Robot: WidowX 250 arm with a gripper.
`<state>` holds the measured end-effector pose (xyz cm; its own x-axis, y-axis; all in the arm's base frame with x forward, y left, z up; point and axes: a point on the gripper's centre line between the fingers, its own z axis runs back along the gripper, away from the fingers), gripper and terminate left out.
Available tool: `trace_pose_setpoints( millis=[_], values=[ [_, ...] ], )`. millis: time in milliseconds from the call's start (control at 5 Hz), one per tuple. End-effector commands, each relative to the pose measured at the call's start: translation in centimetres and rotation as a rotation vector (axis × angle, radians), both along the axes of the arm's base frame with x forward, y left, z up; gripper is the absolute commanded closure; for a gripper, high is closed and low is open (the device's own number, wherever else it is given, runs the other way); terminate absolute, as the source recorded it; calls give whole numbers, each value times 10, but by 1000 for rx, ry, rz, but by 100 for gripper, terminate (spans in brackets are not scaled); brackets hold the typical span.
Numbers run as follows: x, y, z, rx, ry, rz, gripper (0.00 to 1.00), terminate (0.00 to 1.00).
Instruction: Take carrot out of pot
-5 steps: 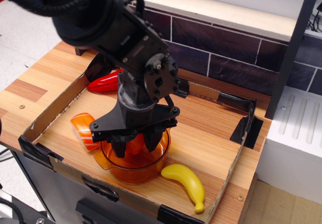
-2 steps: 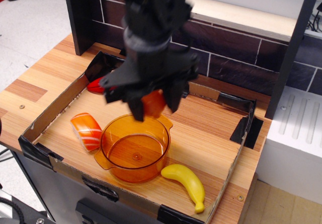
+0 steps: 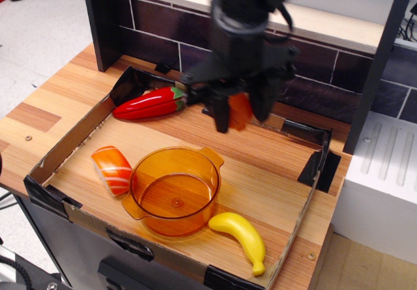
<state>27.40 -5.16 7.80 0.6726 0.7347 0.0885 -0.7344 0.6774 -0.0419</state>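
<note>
Single view, observation.image, looking down at an angle onto the wood-grain worktop [image 3: 45,101]. Black robot arm enters from top centre; gripper [image 3: 239,111] points down, raised above the rear part of a shallow cardboard tray [image 3: 62,148], jaws clamped on the carrot [image 3: 240,109]. Carrot: orange, only partly visible betw. the two dark fingers [image 3: 219,111], held in the air, clear of the tray floor, up and to the right of the pot [image 3: 173,191], not touching it. Pot: translucent orange, round, two flat side handles, upright on the tray floor near the front edge; interior shows bare bottom, no contents. Sushi piece [image 3: 112,169], orange w/ white stripes, lies just beside the pot's left wall; contact cannot be determined. Banana [image 3: 242,238], yellow, lies at the pot's front right, near the tray's front rim, stem end pointing right and toward the front. Red chili pepper [image 3: 148,103] w/ green stem end lies at the tray's rear left, well apart from the pot, left of the gripper. Tray corners reinforced w/ black tape [image 3: 318,166]. Behind the tray: dark tiled backsplash [image 3: 150,36] w/ a light ledge on top. Right side: dark vertical post [image 3: 381,62] and a white ribbed unit [image 3: 384,173] beside the worktop. Light speckled floor [image 3: 36,29] visible at upper left.
</note>
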Motion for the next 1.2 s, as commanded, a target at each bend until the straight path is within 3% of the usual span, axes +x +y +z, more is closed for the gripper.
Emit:
trace_pose_setpoints(
  millis=[0, 400, 600, 1000],
  values=[
    [24, -13, -34, -29, 94, -80, 100, 0],
    [30, -15, -57, -10, 130, -82, 100, 0],
    [29, -17, -57, -37, 153, -77, 0, 0],
    [30, -17, -42, -95, 118, -51, 0, 0]
  ],
)
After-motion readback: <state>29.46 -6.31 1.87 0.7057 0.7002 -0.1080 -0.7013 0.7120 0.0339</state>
